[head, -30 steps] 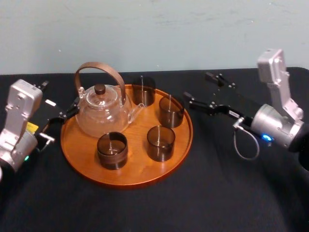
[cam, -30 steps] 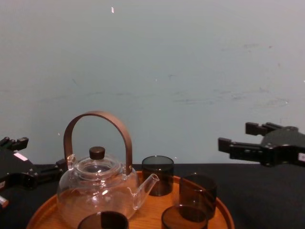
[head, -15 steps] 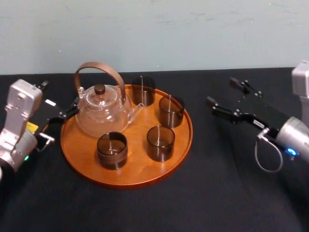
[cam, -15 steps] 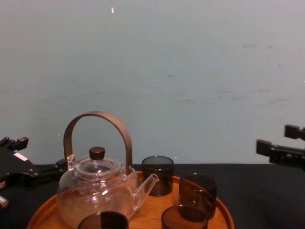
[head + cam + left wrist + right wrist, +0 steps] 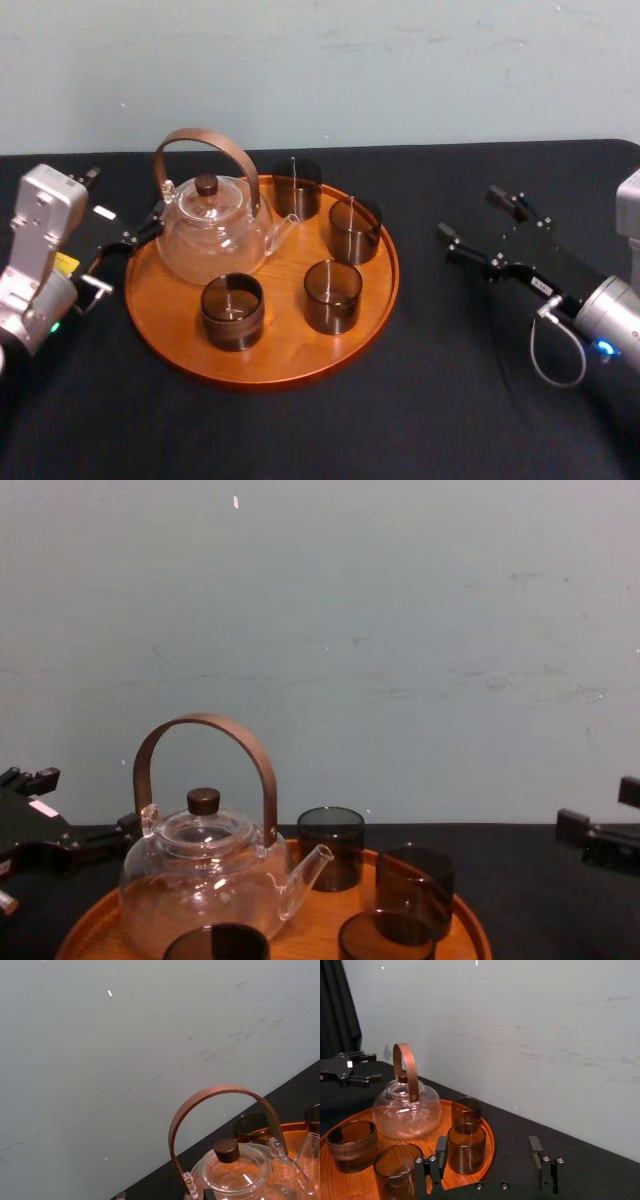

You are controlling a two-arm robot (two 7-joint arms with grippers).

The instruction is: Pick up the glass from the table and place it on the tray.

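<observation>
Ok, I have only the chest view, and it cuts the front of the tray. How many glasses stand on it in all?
Observer: Four: the back glass, the right glass, the front glass and the front-left glass, all upright on the tray.
Operator: And the right gripper, I see only its tip. Open?
Observer: Open and empty; the right gripper is over the table, apart from the tray's right rim.
Operator: The left one?
Observer: The left gripper is open beside the tray's left rim, near the teapot.
</observation>
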